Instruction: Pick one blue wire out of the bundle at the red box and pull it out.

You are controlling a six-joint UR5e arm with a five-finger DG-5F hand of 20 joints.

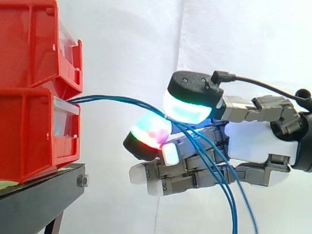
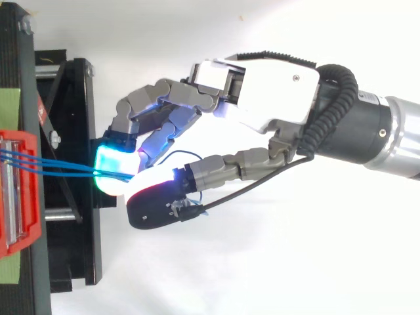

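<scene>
From my console, the black stand sits out ahead of the fingertips of the hand and lower than them. Its bolted front edge stops short of the nearest pad. Directly on it rests the lower red bin, whose clear front panel faces the fingertips across a gap at about their height. A second red bin is stacked on that one, above fingertip level. A pale green strip shows on the stand on either side of the lower bin, beyond the fingers.

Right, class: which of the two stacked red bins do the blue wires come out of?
The lower red bin: the blue wires leave at its top front edge, under the upper red bin.
</scene>
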